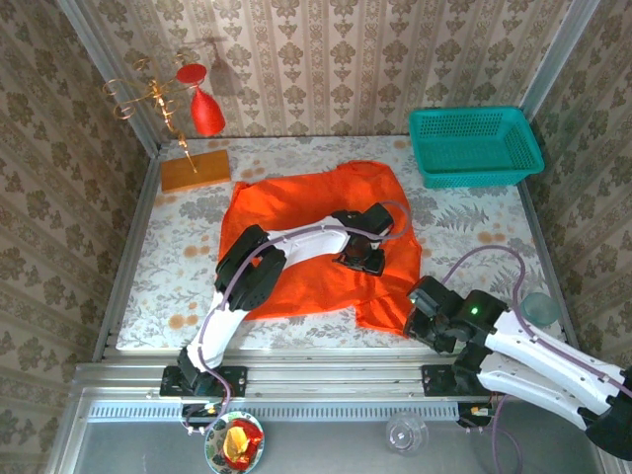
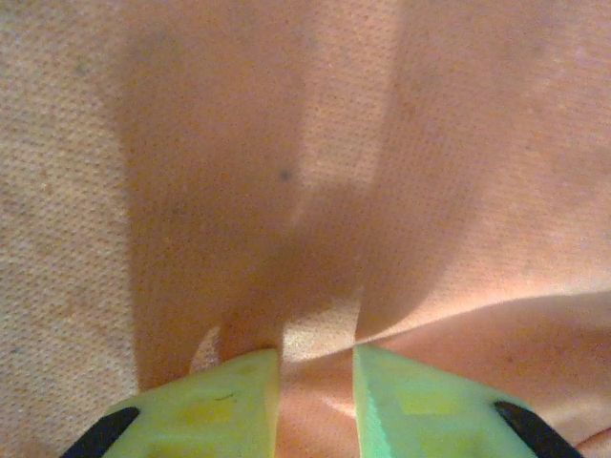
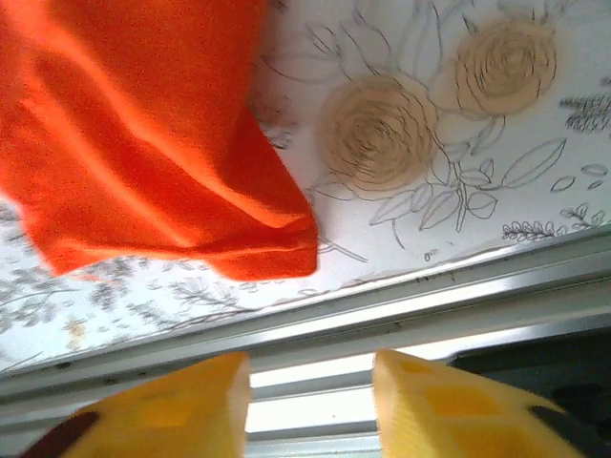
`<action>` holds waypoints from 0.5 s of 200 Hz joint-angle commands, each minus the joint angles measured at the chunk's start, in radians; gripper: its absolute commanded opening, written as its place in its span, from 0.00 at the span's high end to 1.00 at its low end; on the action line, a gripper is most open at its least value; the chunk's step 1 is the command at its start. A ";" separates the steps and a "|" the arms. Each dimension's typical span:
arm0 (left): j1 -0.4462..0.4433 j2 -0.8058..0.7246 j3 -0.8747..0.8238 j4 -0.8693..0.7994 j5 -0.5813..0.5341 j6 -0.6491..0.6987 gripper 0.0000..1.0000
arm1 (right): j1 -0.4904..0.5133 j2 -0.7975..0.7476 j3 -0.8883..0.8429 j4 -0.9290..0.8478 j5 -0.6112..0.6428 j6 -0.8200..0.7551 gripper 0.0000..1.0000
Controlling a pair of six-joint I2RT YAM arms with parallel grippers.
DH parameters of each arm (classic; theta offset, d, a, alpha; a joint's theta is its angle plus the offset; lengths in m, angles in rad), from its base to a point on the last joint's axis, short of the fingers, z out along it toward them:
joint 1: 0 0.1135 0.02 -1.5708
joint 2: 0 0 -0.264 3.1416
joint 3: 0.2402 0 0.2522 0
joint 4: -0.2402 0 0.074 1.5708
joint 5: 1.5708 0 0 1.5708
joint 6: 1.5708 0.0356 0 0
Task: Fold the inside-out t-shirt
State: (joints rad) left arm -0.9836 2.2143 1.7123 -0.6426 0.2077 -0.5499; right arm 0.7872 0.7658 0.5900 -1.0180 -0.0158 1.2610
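While a raised ridge of its thin cloth lies loose between the narrowly set lime-green fingers [image 2: 224, 405] of the left end effector [image 2: 315, 361], a plain, bright orange-red short-sleeved t-shirt [image 1: 296, 242] is pictured lying rumpled across the middle of a bench [image 1: 178, 267] covered in a pale flower print. From overhead, the left end effector is seen lowered onto the garment right of its centre, with the white arm stretched diagonally over the cloth from the near edge. The right end effector [image 3: 310, 367] is held over the metal rail [image 3: 401, 301] along the bench's near edge, its yellow fingers [image 3: 449, 410] set apart with nothing between them. The t-shirt's near right corner is seen lying just beyond them on the print, untouched. At the bench's far right corner a teal plastic mesh basket [image 1: 474, 146] is placed, well apart from the garment. At the far left, a flat orange-brown wooden block [image 1: 195, 171] is laid near the t-shirt's far left edge, and a shiny red wine glass [image 1: 206, 112] is hung upside down on a gold wire stand [image 1: 148, 94] behind it.
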 commanded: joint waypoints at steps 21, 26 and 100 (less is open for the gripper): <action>-0.018 -0.236 -0.086 0.058 0.025 0.033 0.69 | -0.121 0.110 0.129 0.013 0.062 -0.191 0.52; -0.014 -0.259 -0.099 0.056 0.019 0.033 0.68 | -0.155 0.133 0.129 0.047 0.036 -0.226 0.52; 0.243 -0.693 -0.627 0.047 -0.076 -0.014 0.68 | -0.412 0.594 0.229 0.489 -0.303 -0.530 0.41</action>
State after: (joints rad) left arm -0.8490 1.6176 1.2705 -0.5701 0.1673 -0.5396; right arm 0.3988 1.2526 0.7715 -0.6895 -0.1783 0.8455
